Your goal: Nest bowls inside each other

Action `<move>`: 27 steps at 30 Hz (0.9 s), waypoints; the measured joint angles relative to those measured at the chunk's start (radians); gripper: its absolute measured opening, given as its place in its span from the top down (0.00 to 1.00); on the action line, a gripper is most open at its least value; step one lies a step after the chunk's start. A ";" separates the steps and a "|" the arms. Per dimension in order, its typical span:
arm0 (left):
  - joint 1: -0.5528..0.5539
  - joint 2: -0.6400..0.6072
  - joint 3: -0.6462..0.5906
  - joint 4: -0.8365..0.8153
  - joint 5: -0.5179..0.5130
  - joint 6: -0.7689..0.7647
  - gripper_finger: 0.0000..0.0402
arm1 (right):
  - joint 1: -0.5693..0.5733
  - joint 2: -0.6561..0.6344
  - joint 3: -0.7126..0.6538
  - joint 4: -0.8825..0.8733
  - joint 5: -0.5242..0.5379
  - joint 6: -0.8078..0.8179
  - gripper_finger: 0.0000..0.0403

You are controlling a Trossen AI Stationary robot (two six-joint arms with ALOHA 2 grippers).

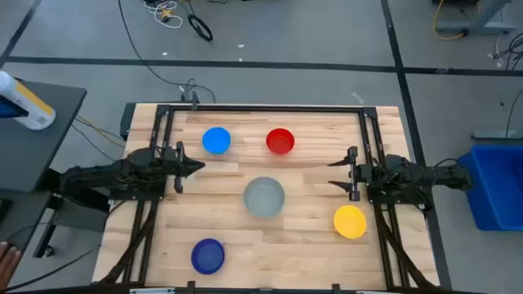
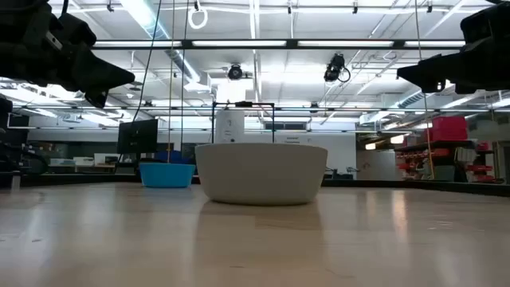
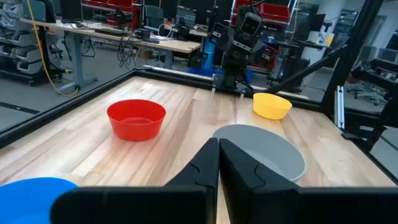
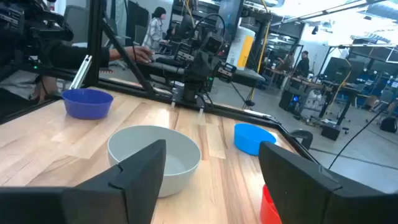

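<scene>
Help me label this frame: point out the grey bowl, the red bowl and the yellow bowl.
grey bowl (image 1: 264, 198): high view, on its inside floor.
red bowl (image 1: 280, 141): high view, centre of its inside.
yellow bowl (image 1: 350, 221): high view, centre of its inside.

Lighting bright and even, from ceiling strip lights (image 2: 239, 44) overhead. Soft glare on the bench (image 2: 255, 239) in the low view; near bench surface out of focus there. Both arms showed as dark silhouettes against the lit ceiling. Shadows under the bowls faint, diffuse.
</scene>
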 joint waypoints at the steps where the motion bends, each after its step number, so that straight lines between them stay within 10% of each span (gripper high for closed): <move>1: 0.000 0.000 0.000 0.000 0.000 0.000 0.96 | 0.000 0.000 0.000 0.000 0.000 0.000 0.33; 27: 0.000 0.000 0.000 0.000 0.000 0.000 0.96 | 0.000 0.000 0.000 0.000 0.000 0.000 0.41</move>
